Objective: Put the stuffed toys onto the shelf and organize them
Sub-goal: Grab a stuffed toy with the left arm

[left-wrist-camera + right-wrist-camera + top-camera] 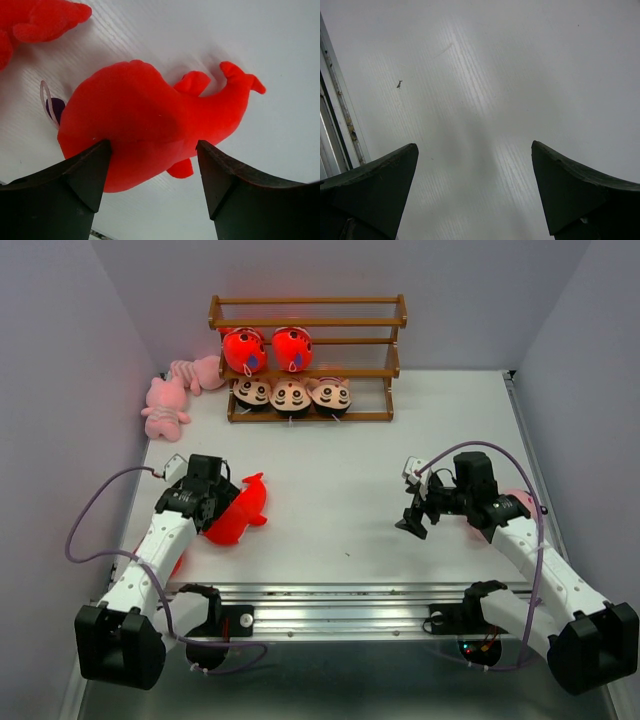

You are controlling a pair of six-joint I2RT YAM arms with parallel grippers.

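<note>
Front-left on table (330, 450), left claw (152, 147) straddling fish (140, 112), right claw (474, 150) spread front-right

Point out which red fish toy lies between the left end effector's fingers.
The red fish lying flat on the table, front left; the left end effector straddles it. Two other fish stand on the shelf's middle tier.
</note>
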